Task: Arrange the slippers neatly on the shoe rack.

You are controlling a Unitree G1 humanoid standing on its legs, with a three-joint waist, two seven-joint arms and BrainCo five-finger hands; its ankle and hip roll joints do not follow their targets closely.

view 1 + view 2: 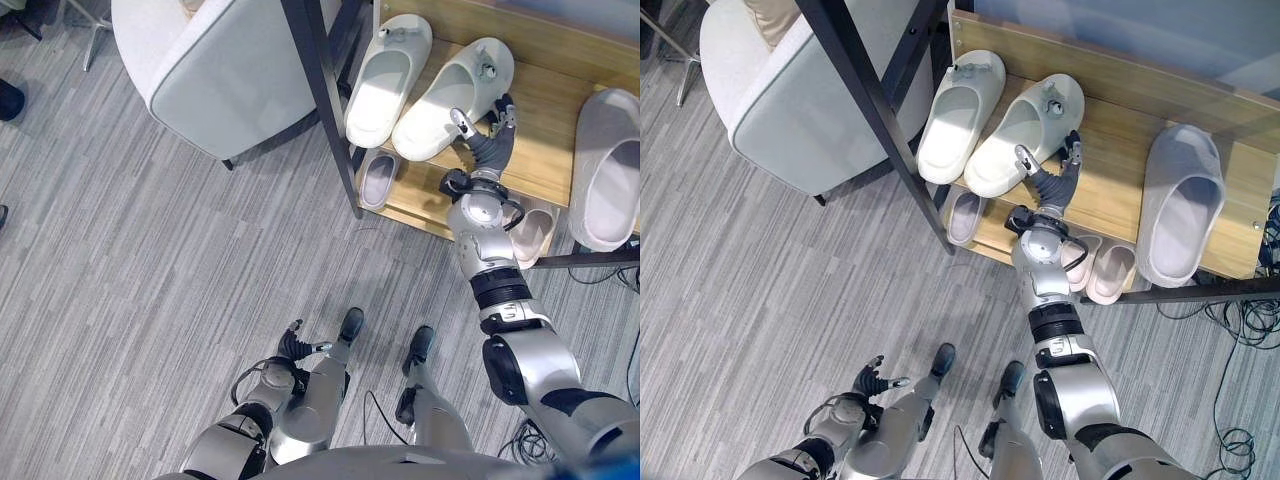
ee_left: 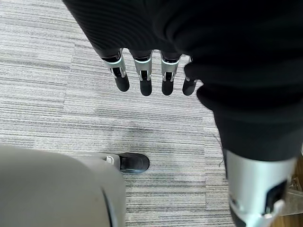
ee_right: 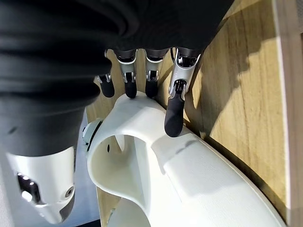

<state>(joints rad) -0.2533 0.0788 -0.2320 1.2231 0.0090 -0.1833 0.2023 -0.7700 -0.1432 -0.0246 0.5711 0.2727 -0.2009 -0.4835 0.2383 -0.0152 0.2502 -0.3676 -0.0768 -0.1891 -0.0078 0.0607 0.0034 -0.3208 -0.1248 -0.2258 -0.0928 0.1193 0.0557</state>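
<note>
Right hand (image 1: 485, 140) fingers spread, touching white slipper (image 1: 450, 100) on shoe rack (image 1: 545, 150); left hand (image 2: 147, 75) relaxed, low.

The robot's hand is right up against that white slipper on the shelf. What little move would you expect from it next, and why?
Probably a gentle nudge to swing the right white slipper parallel with its mate. The right hand rests open-fingered against it, and the two slippers lie splayed, heels touching. The left hand hangs by the leg.
</note>
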